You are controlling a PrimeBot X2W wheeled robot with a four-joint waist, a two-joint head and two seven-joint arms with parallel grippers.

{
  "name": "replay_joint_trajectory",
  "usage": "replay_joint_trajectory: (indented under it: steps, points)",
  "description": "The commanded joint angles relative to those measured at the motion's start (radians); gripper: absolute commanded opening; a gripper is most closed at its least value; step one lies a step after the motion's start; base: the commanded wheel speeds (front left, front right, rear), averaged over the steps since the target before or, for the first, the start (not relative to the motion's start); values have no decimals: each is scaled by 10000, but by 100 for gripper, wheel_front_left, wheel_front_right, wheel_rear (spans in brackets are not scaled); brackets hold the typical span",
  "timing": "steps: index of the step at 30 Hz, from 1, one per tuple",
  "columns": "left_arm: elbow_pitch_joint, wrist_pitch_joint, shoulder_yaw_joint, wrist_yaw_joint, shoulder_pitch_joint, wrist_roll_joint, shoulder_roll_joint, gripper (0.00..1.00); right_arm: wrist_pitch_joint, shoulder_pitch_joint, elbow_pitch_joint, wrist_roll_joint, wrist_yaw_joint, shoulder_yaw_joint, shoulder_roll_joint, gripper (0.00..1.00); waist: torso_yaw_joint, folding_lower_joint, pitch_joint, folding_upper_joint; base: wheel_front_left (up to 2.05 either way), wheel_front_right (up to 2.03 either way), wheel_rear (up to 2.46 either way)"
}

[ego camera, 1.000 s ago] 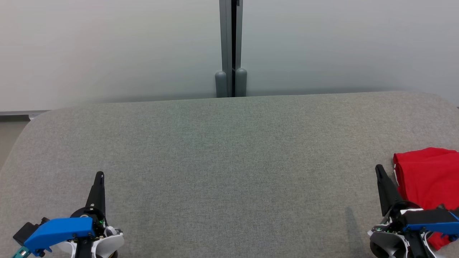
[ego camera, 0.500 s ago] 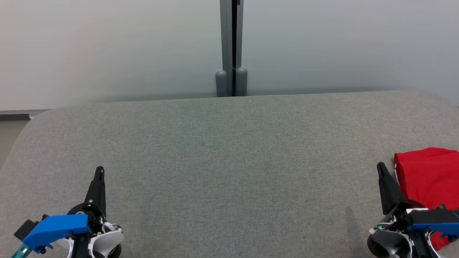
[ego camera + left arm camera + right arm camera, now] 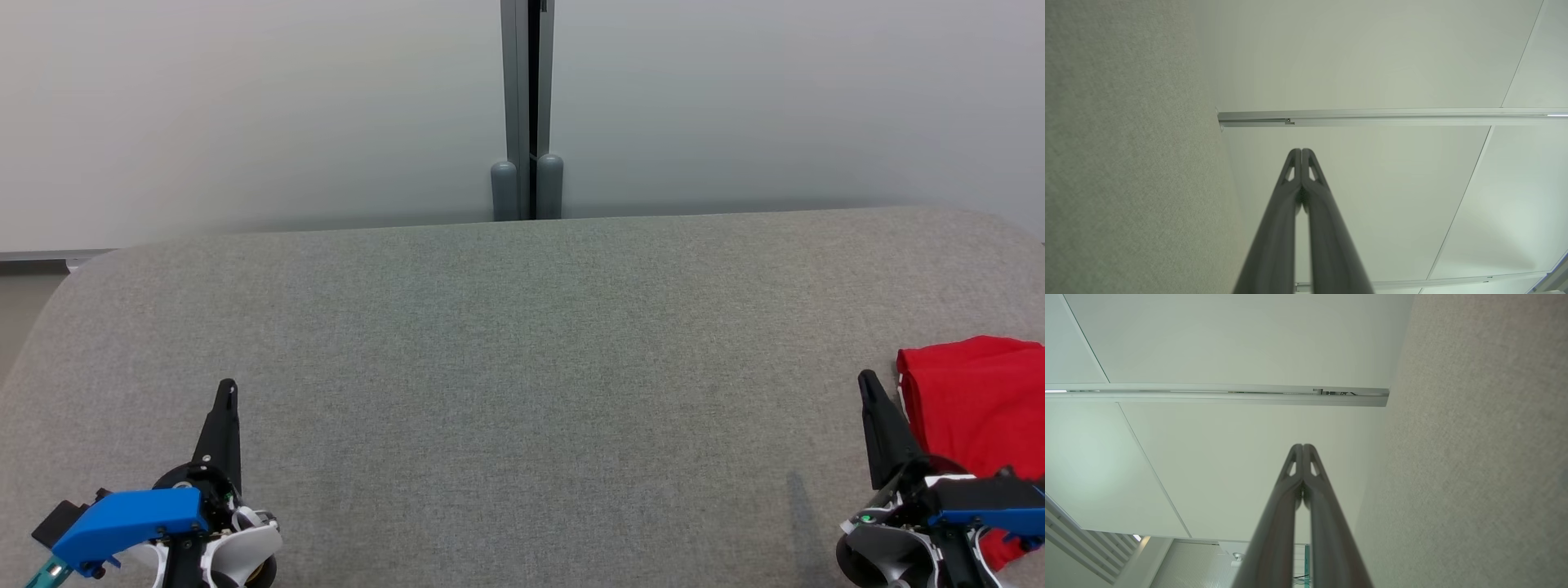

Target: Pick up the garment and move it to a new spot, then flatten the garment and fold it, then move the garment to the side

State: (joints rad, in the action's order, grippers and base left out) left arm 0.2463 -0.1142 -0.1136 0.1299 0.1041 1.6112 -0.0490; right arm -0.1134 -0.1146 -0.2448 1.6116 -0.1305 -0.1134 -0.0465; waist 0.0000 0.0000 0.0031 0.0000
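Observation:
A red garment (image 3: 976,408) lies folded in a compact packet at the right edge of the grey fabric surface (image 3: 522,367), partly cut off by the frame. Just left of it my right gripper (image 3: 865,382) stands shut and empty, its wrist covering the garment's near end. At the lower left my left gripper (image 3: 228,388) is shut too, with nothing in it. In the left wrist view the left gripper (image 3: 1301,152) has its fingertips pressed together. The right gripper (image 3: 1303,447) in its own wrist view looks the same, tips touching.
A pale partition wall with a grey post (image 3: 526,110) runs behind the surface's far edge. The surface's rounded left corner (image 3: 57,302) drops off to the floor. Wide bare fabric lies between the two grippers.
Both grippers shifted slightly away from me up the surface early in the second, the left more; since then nothing has moved. The garment lies as before.

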Motion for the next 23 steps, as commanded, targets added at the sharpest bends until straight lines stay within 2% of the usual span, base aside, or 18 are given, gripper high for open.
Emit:
replay_joint_trajectory:
  steps: [1, 23]
  points:
    - [-48, -38, -15, 14, 96, 30, -23, 0, -50, 124, 38, 27, -4, -22, -70, 0, 0, 0, 0, 0, 0, 0, 0]
    - [-49, -36, -13, 14, 95, 32, -23, 0, -48, 122, 38, 28, -4, -21, -70, 0, 0, 0, 0, 0, 0, 0, 0]
